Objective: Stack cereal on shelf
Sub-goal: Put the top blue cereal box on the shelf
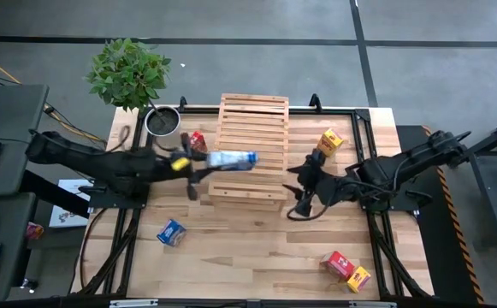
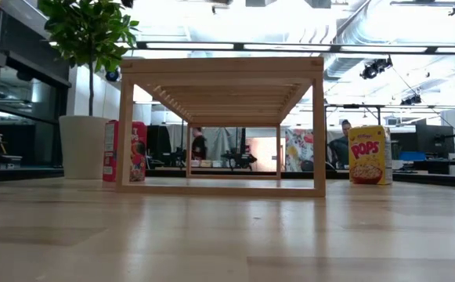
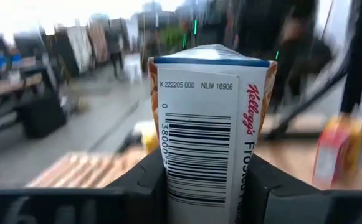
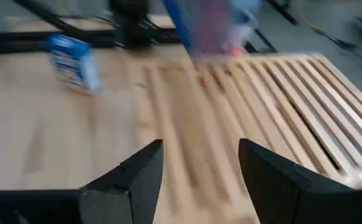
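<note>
Six cereal boxes in play. Left gripper (image 1: 198, 162) is clenched on a blue box (image 1: 232, 159), holding it over the shelf (image 1: 252, 120), near the rack's middle. Left wrist view confirms: blue box (image 3: 209, 124) pinched between both fingers (image 3: 152, 180), barcode side facing the camera.

Right gripper (image 1: 298, 190) sits just off the shelf's right edge, fingers (image 4: 137, 174) spread apart, nothing between them. Its wrist view looks across the shelf slats (image 4: 280, 106) toward the second blue box (image 4: 71, 61), blurred.

Other boxes:
- red box (image 1: 198, 140) standing on the table just left of the shelf, next to the plant pot (image 1: 162, 121); also seen in low view (image 2: 125, 150)
- yellow box (image 1: 330, 140) standing right of the shelf, "POPS" front visible in low view (image 2: 368, 154)
- second blue box (image 1: 171, 232) standing on the table, front left, well apart from the shelf
- red box (image 1: 339, 263) and yellow box (image 1: 359, 278) touching each other, front right corner of the table

Low view shows nothing under the shelf (image 2: 221, 78).
</note>
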Available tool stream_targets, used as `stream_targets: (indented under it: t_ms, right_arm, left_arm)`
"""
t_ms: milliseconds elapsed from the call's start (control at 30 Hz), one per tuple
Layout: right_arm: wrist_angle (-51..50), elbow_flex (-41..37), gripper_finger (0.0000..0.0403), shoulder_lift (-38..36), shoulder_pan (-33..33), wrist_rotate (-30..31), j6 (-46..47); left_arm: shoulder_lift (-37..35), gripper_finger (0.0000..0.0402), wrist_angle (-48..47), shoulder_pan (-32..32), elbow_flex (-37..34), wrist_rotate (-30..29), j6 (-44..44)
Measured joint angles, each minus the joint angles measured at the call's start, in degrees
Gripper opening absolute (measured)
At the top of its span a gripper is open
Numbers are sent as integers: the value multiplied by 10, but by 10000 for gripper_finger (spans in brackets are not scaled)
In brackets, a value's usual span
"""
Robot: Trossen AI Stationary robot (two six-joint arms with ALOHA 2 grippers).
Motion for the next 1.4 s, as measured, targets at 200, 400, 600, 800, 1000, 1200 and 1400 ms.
stream_targets:
  t_ms: [200, 400, 600, 800, 1000, 1200, 1400]
  right_arm:
    - [194, -121, 201, -2, -3, 57, -38]
    - [728, -261, 201, 3, -68, -95, -228]
    - [1011, -305, 201, 62, -155, -233, -218]
    - [1046, -229, 208, 153, -181, -320, -217]
    - [1020, -146, 238, 208, -182, -315, -254]
    - [1000, -115, 266, 214, -182, -287, -257]
    - [1014, -92, 277, 214, -182, -286, -254]
  left_arm:
    - [-65, 115, 294, 6, -117, 76, -40]
    - [-29, 122, 435, 22, -171, 95, -108]
    - [62, 114, 554, 22, -159, 105, -123]
    - [154, 119, 644, 23, -125, 75, -100]
    - [207, 116, 661, 23, -90, 69, -75]
    - [214, 117, 669, 23, -85, 66, -55]
    - [215, 117, 670, 23, -85, 67, -58]
